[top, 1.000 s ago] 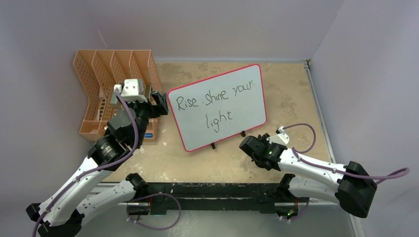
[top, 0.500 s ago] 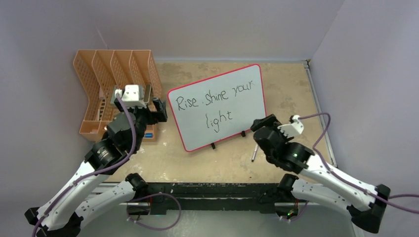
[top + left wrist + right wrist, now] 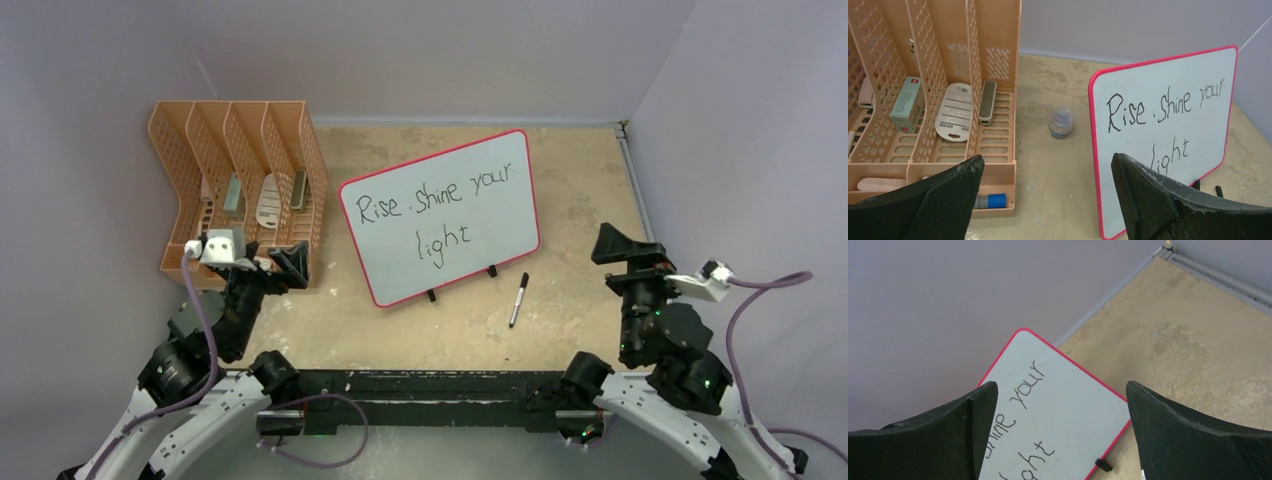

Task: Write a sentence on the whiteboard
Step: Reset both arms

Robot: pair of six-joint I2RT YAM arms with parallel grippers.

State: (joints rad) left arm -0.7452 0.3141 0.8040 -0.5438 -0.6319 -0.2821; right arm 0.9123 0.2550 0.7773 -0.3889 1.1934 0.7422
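The left end effector (image 3: 1047, 160) is spread wide and holds nothing; it is held high over the near-left of the table (image 3: 580, 190), in front of the orange mesh file rack (image 3: 235, 190). The right end effector (image 3: 1062, 387) is likewise wide and empty, raised at the near right and well apart from the board. A black marker (image 3: 518, 299) lies loose on the table just near of the whiteboard's right foot. The whiteboard (image 3: 495, 215) stands at mid-table, right of the rack, on two black feet (image 3: 432, 295). The sentence (image 3: 437, 193), "Rise . shine your light", fills it in two lines, so the writing appears complete and the step in hand is judged to be parking the arms. Do this by keeping both end effectors off the board face, since wet ink may smear. Avoid its rim and feet as well, because a light nudge could tip it. Leave the marker undisturbed; it may roll. The board leans back with its written face toward the near edge, turned slightly right. Its long axis runs from near-left to far-right, and the lettering follows that axis. The marker's long axis runs roughly near to far.
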